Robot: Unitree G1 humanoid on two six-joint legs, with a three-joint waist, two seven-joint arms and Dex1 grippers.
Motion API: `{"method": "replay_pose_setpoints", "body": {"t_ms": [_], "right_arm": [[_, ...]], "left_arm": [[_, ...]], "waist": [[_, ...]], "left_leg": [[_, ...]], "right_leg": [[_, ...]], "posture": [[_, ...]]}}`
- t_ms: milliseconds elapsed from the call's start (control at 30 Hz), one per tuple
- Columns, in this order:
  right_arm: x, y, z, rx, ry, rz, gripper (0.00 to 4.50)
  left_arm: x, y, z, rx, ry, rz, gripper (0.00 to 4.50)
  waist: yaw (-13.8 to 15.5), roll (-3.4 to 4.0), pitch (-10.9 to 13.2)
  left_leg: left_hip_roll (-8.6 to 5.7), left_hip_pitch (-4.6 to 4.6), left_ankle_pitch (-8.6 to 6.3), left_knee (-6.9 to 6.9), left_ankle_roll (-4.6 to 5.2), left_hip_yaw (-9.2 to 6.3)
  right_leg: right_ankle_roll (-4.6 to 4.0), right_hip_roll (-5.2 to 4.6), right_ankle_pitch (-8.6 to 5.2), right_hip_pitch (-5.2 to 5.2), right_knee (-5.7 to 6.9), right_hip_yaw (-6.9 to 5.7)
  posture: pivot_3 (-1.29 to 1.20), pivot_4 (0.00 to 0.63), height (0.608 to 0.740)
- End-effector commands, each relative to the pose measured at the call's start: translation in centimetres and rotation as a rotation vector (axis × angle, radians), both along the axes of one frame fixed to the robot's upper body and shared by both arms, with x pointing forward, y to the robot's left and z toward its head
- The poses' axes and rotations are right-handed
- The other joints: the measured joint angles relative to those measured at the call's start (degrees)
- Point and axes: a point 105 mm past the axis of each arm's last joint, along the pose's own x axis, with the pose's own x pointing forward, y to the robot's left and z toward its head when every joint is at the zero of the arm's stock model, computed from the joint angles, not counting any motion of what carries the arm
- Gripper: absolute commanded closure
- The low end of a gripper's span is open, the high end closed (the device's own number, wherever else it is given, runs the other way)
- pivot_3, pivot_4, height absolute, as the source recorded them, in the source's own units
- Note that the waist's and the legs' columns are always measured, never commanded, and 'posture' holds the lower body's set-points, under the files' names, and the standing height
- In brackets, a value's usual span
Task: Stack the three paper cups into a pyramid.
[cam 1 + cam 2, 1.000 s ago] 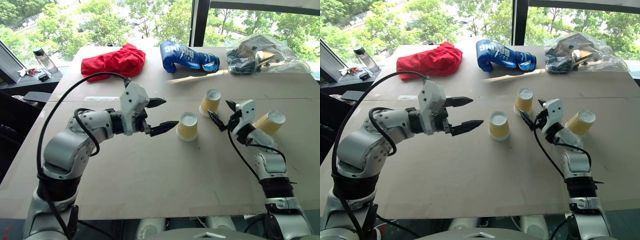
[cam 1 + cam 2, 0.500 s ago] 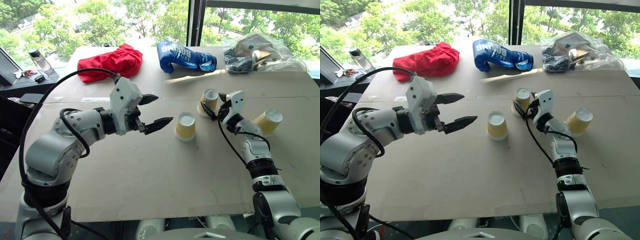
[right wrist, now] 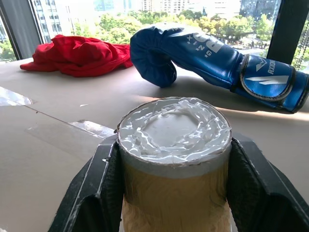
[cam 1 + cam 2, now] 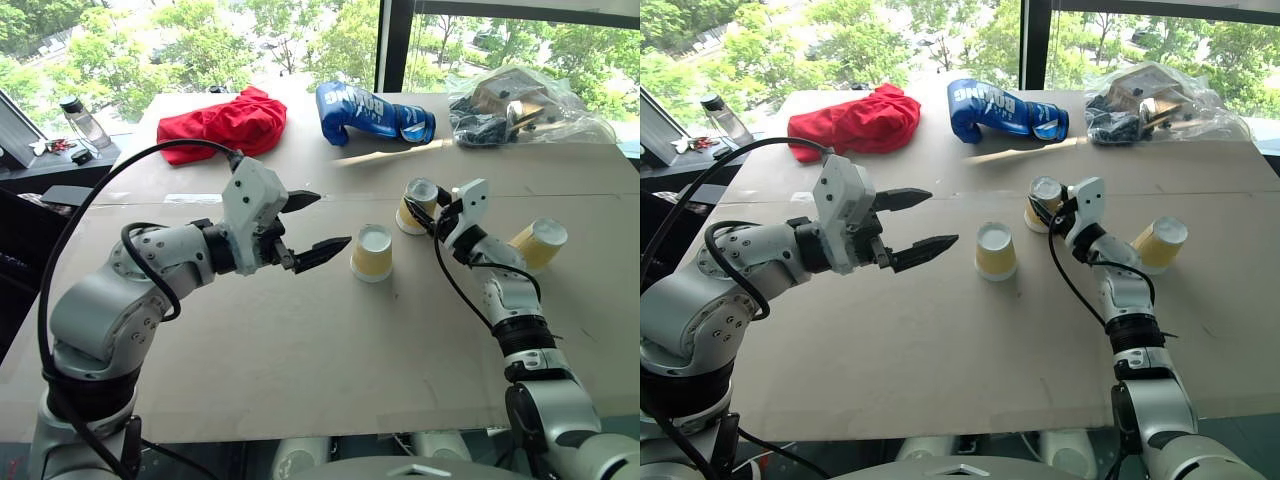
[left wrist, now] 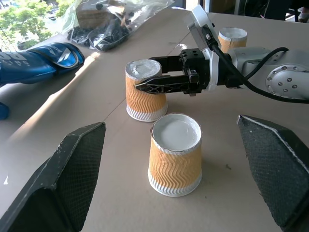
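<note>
Tan-yellow ribbed paper covers three small tapered cups, all standing upside down on the brown cardboard tabletop [image 4: 300, 350] with the white base up. The right wrist view shows the far cup [image 3: 175, 159] very close: its base is crumpled, and a black finger [image 3: 101, 188] presses each side of it. The left wrist view shows the same grip from the side, the right gripper [image 5: 149, 82] closed around the upper part of this cup while the cup's rim rests on the table. From the head views the spacing is plain: the middle cup [image 4: 372, 252] stands just beside the gripped one, and the third cup [image 4: 539, 243] stands apart at the right, beyond the right arm. The left gripper [image 4: 312, 224] hangs above the table with its two fingers spread wide and nothing between them; the middle cup lies near, just ahead of its tips. At the far edge lie one red cloth [image 4: 226, 123], one blue boxing glove [image 4: 372, 111] and one clear plastic bag [image 4: 520, 107].
</note>
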Motion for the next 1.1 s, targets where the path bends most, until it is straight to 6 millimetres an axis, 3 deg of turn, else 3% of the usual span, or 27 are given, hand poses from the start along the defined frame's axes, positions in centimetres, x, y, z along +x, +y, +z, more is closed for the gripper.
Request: {"method": "replay_pose_setpoints", "body": {"t_ms": [33,167,367,633,967,1100], "right_arm": [[-3.8,-0.8,1.5,-0.019,-0.04,0.11,2.46],[-7.3,-0.6,0.2,-0.084,0.032,0.21,2.46],[-9.6,0.2,-0.8,-0.083,0.09,0.279,2.46],[-9.1,1.3,-1.3,-0.077,0.094,0.272,2.46],[-7.1,1.1,-0.5,-0.089,0.039,0.23,2.46],[-7.4,1.7,-0.9,-0.072,0.069,0.262,2.46]], "left_arm": [[-1.2,0.0,1.5,0.007,-0.064,-0.05,0.0],[-2.2,0.3,0.9,0.031,-0.024,-0.097,0.0],[-3.6,0.7,-0.1,0.061,0.027,-0.149,0.0],[-3.9,0.5,0.2,0.06,0.013,-0.165,0.0],[-3.9,0.5,0.2,0.065,0.015,-0.145,0.0],[-3.8,0.6,0.3,0.068,0.014,-0.141,0.0]], "waist": [[0.52,0.01,0.01],[0.29,0.08,0.05],[0.06,0.09,0.08],[0.2,0.05,0.09],[0.15,0.03,0.12],[0.19,0.03,0.12]], "left_leg": [[0.0,-0.04,0.0,-0.01,0.0,-0.05],[0.0,-0.12,-0.03,-0.04,-0.01,-0.17],[0.12,0.11,-0.16,-0.04,0.21,-0.03],[0.07,0.25,-0.14,-0.04,0.19,0.07],[0.09,0.26,-0.13,-0.05,0.17,0.07],[0.09,0.25,-0.11,-0.06,0.13,0.06]], "right_leg": [[0.0,-0.01,0.0,0.0,-0.01,-0.01],[0.01,-0.08,-0.01,-0.04,-0.07,0.2],[-0.23,0.05,-0.15,-0.02,0.04,0.37],[-0.23,0.27,-0.16,0.13,0.0,0.49],[-0.23,0.31,-0.16,0.12,0.01,0.52],[-0.23,0.31,-0.15,0.12,0.0,0.52]], "posture": [[0.0,0.15,0.74],[0.0,0.15,0.74],[0.0,0.15,0.74],[0.0,0.15,0.74],[0.0,0.15,0.74],[0.0,0.15,0.74]]}}
